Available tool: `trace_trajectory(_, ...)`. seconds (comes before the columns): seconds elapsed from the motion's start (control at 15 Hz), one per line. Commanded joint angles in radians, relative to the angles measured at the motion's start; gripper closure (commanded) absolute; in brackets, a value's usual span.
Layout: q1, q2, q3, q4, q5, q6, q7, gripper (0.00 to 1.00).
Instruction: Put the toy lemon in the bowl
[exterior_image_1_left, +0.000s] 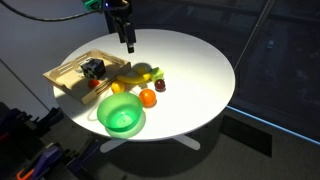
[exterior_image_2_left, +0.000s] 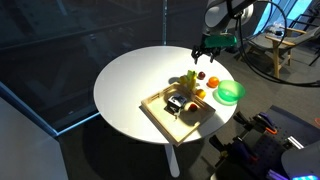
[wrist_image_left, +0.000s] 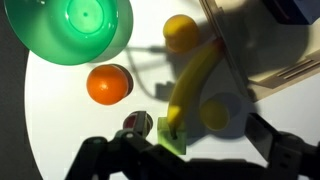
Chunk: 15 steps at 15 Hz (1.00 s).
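The toy lemon is bright yellow and lies on the white table beside the banana's tip, just to the right of the green bowl in the wrist view. In an exterior view the lemon sits between the wooden tray and the bowl. The bowl also shows in an exterior view. It is empty. My gripper is open and empty. It hangs above the table over the fruit cluster, well apart from the lemon, and shows in both exterior views.
An orange ball, a banana, a greener-yellow round fruit, a green block and a small dark red thing lie close together. A wooden tray with items stands beside them.
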Motion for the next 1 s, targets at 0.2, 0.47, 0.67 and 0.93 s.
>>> trace_trajectory(0.2, 0.003, 0.159, 0.013, 0.186, 0.001, -0.024, -0.144, 0.00)
trace_trajectory(0.47, -0.005, 0.227, 0.030, 0.265, 0.018, -0.035, -0.214, 0.00)
trace_trajectory(0.67, 0.011, 0.216, 0.016, 0.229, 0.002, -0.005, -0.185, 0.00)
trace_trajectory(0.93, 0.012, 0.218, 0.016, 0.226, 0.002, -0.004, -0.184, 0.00)
